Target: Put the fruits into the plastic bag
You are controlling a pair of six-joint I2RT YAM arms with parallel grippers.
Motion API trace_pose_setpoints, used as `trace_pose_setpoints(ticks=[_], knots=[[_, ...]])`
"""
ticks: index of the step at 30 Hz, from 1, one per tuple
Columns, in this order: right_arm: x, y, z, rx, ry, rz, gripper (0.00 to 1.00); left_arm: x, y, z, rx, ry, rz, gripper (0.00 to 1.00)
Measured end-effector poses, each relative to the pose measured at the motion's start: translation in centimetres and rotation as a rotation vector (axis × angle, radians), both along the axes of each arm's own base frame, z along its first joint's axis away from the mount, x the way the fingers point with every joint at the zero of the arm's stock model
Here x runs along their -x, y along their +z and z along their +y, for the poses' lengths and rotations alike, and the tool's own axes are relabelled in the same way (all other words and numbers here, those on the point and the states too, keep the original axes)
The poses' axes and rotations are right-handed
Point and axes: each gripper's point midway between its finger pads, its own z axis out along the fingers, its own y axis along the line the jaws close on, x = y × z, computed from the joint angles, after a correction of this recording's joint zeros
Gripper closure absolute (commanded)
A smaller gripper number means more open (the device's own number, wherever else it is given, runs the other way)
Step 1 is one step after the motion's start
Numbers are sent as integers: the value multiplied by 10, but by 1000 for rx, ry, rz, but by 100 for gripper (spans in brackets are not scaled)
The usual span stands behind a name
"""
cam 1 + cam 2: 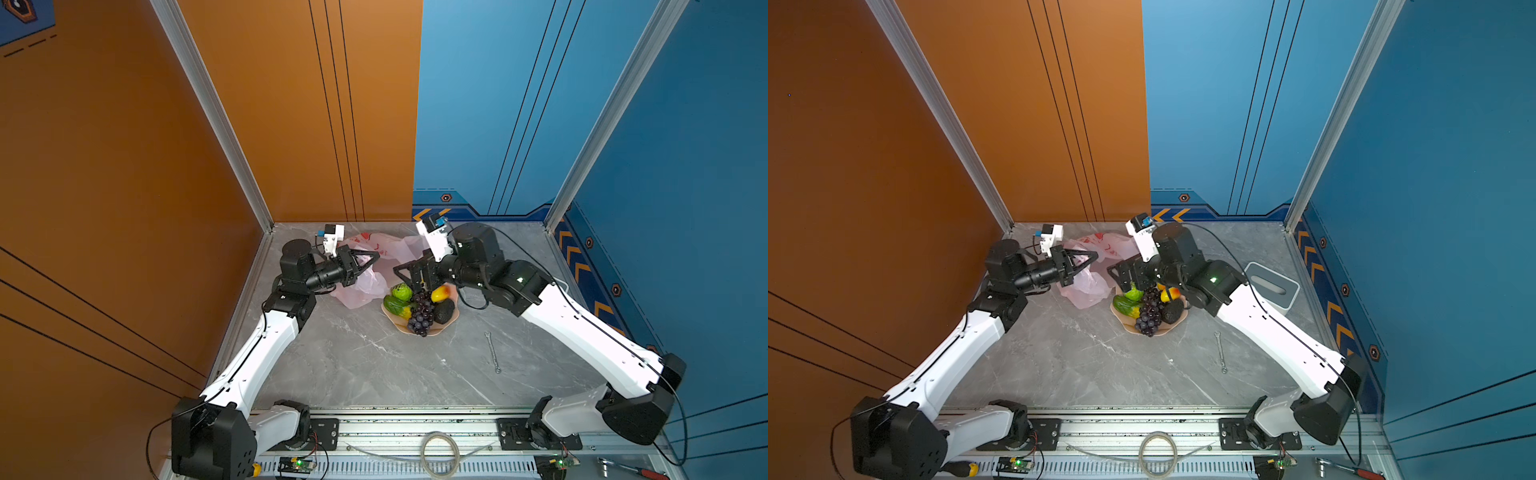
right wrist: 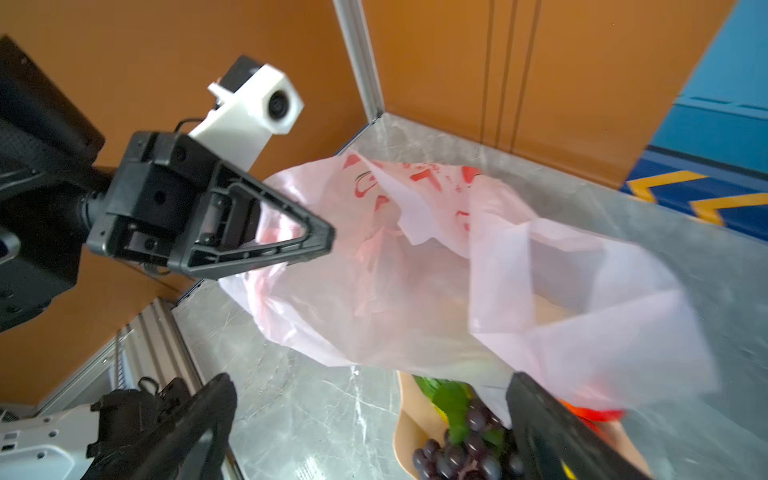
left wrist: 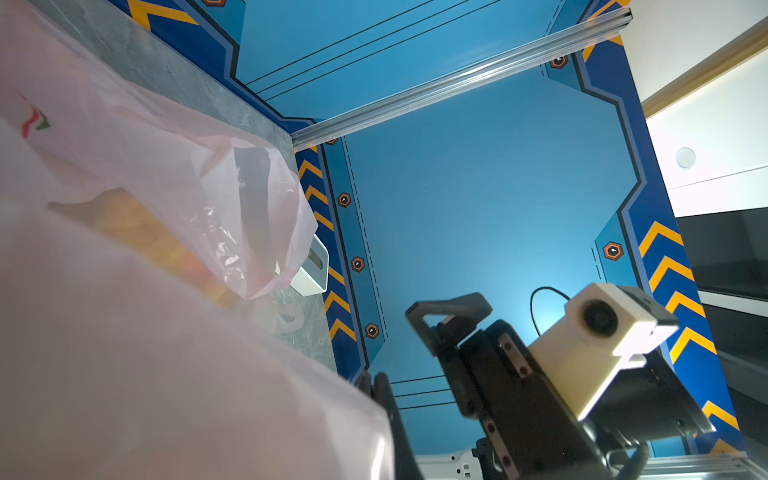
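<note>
Right wrist view: left gripper [image 2: 321, 241] pinched shut on plastic bag [image 2: 415, 291]; right gripper [image 2: 372, 380] (jaws wide apart) hovered near grape bunch [image 2: 453, 457] in peach bowl [image 2: 405, 419].

Pale pink plastic bag [image 2: 374, 291] w/ red prints; dk purple grapes [image 1: 420, 318]; peach bowl [image 1: 400, 326] (grey marble table [image 1: 374, 365]).

Grey marble tbl [image 1: 353, 365]: plastic bag [image 1: 359, 296], bowl [image 1: 400, 326] (peach), wrench [image 1: 492, 351], box [image 1: 1273, 291].

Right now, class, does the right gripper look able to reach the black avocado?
Probably yes: the right gripper hangs open over the bowl, and the avocado lies uncovered at its edge beside the grapes.
</note>
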Motion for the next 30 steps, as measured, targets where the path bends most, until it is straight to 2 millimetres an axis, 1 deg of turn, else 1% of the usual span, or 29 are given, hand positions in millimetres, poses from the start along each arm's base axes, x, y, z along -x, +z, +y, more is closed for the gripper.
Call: trace_pose_setpoints(ticks=[1, 3, 5, 7, 12, 15, 17, 21, 23, 27, 30], knots=[[-4, 3, -8, 23, -26, -8, 0, 2, 0, 0, -1, -6, -3, 100], [-13, 2, -17, 78, -57, -10, 0, 6, 0, -1, -1, -14, -2, 100], [-21, -7, -17, 151, -65, 2, 0, 9, -1, -1, -2, -21, 2, 100], [-29, -24, -10, 249, -61, 21, 0, 11, -3, -1, -2, -25, 4, 100], [-48, -74, 12, 535, -47, 27, 0, 18, -8, 0, -17, -33, 18, 100], [-49, -100, 23, 686, -18, 13, 0, 23, -10, 2, -31, -35, 21, 100], [-48, -110, 27, 765, -5, -4, 0, 26, -10, 3, -38, -36, 21, 100], [-51, -118, 33, 910, -5, -75, 0, 29, -14, 6, -52, -35, 28, 100], [-55, -120, 32, 969, -17, -106, 0, 30, -15, 7, -56, -35, 36, 100], [-66, -121, 23, 1101, -67, -174, 0, 31, -17, 9, -62, -33, 44, 100], [-74, -117, 16, 1181, -110, -225, 0, 31, -19, 10, -62, -35, 52, 100]])
